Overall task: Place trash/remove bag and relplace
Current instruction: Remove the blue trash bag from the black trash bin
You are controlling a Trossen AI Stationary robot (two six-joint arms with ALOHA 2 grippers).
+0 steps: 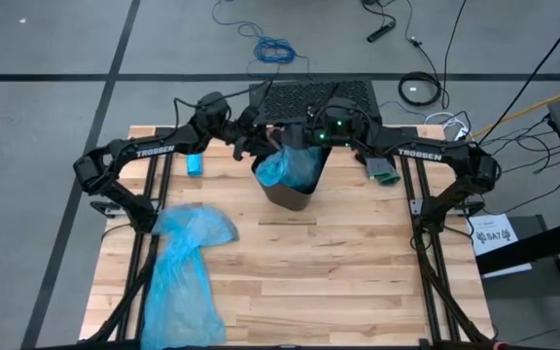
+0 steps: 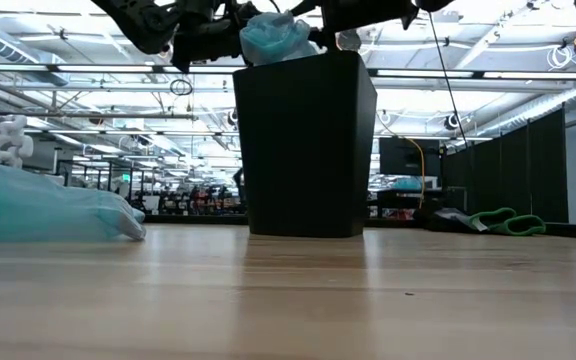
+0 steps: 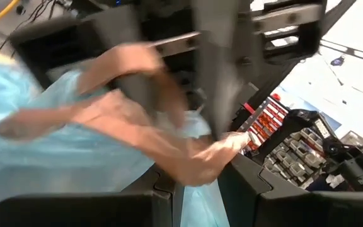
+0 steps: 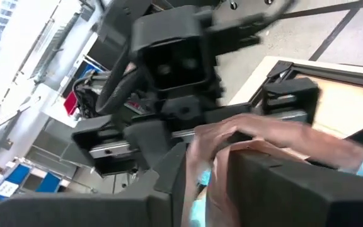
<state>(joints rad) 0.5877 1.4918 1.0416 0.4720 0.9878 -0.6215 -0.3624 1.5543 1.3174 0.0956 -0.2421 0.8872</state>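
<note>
- Wooden table (image 2: 288,300) boards lie nearest in the low view. The black trash bin (image 2: 308,150) stands upright on them toward the far edge, placed where both arms can reach its rim.
- Note the light-blue bag (image 1: 292,167) bunched over the bin mouth. It sits high and unspread, so you should judge the liner as not yet seated.
- Left gripper (image 1: 249,139) is at the bin's rim. Its wrist view shows blue film running down between the two nearly closed fingers — treat this as a pinch that anchors one edge.
- Right gripper (image 1: 309,131) hangs right beside the left one at the rim. Its fingers are nearly closed.
- A second blue bag (image 1: 185,255) lies slumped at the table's front left, well apart from the bin and probably set aside.
- No loose trash shows on the boards — whether it sits inside either bag is hidden.
</note>
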